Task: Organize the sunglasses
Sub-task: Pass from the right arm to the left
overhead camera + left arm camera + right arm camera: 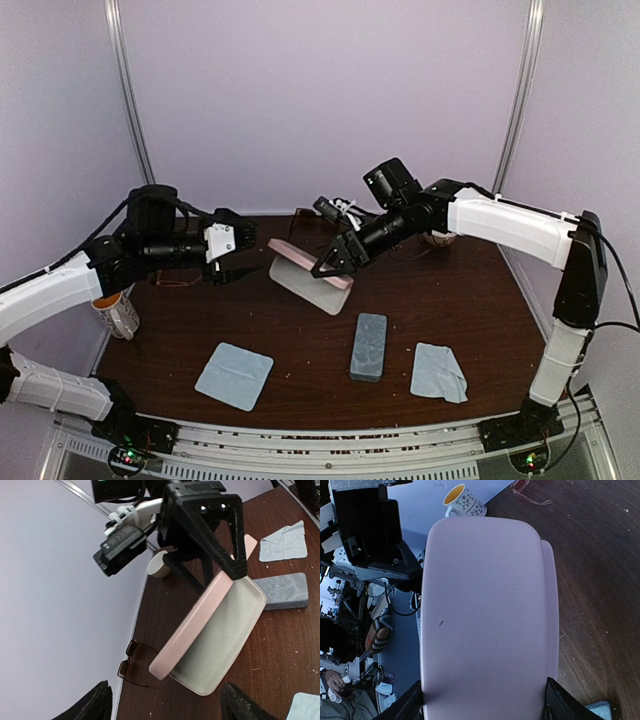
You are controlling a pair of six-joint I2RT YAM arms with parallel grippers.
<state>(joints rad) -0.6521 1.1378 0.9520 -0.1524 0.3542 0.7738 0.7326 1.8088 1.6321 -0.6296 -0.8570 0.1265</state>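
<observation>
**Top view:** We see 2 arms reaching inward over the dark table (470, 300). The left arm stretches low from the left side. Its wrist is level, and the left gripper (232, 255) points right, just short of the pink case (310, 290). The right arm rises from its base at the right, folds at a high elbow and angles down to the left. The right gripper (335, 258) is at the case's raised lid (295, 252). Nearer the bases lie a grey case (368, 346) and 2 cloths (234, 375) (440, 372). A patterned cup (120, 315) stands at the table's left edge.

**Left wrist:** The left fingers (92, 705) stand wide apart with nothing between them. Ahead, the right gripper's dark fingers sit on either side of the lid, which is tilted up off the pale-lined base. A tinted pair (129, 660) of thin-rimmed sunglasses lies by the table's edge at the wall (50, 605). It is near the lid's low end but apart from it.

**Right wrist:** The lid's pink outside fills the view from one right finger (410, 710) to the other, and both press its sides in a firm hold. Beyond its far end a reddish wire pair (532, 492) lies on the wood near the table's edge and the patterned cup, cut off by the frame. We cannot tell whether it is the pair seen from the left wrist.
</observation>
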